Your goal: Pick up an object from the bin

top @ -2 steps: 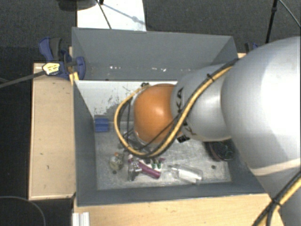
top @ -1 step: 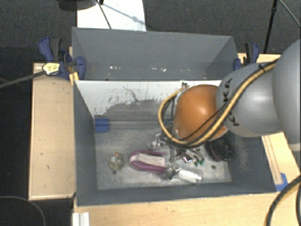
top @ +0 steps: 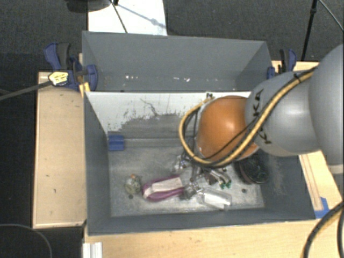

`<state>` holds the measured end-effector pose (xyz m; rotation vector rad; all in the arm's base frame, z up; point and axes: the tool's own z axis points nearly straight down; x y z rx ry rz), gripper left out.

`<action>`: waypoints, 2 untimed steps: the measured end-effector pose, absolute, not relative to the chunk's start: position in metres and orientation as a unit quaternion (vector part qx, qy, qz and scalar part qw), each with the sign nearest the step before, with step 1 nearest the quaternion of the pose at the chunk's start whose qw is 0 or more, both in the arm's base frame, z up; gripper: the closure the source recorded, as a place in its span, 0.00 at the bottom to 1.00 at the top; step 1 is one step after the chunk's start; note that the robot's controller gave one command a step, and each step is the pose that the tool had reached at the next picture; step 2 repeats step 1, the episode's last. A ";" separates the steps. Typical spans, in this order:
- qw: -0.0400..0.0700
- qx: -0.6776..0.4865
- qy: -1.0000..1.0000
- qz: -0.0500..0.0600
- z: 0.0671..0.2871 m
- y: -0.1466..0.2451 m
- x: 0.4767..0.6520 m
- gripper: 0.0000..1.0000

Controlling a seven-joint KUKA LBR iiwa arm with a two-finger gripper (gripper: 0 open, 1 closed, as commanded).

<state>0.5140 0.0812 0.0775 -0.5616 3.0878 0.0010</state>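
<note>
At the far left of the bin (top: 99, 155), a small blue block (top: 115, 142) sits at the foot of the left wall, well apart from everything else. Nearer the front, on the grey floor, lies a small grey-olive lump (top: 132, 185).

Just right of the lump is the purple piece (top: 161, 188). It is long and narrow, with a white upper face and a purple band along its lower edge and round its left end. It lies flat on the floor in the front middle of the bin, and its right end is slightly farther from the front wall than its left.

That right end runs up to the gripper (top: 192, 181), whose metal parts hang low over the floor just below the orange cover (top: 223, 125). Whether the gripper touches the purple piece cannot be told, nor whether it is released or clenched, as the parts blur together there.

Right of the gripper, a clear piece (top: 216, 199) lies close to the front wall, with green bits (top: 224, 184) just behind it. Farther right a black disc (top: 252, 172) lies on the floor under the arm (top: 293, 117). The silver arm comes in over the right rim, and a black-and-yellow cable (top: 183, 130) loops round the cover.
</note>
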 end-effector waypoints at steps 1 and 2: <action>0.005 -0.357 0.934 -0.001 0.281 0.046 0.576 1.00; 0.005 -0.357 0.934 -0.001 0.281 0.046 0.576 1.00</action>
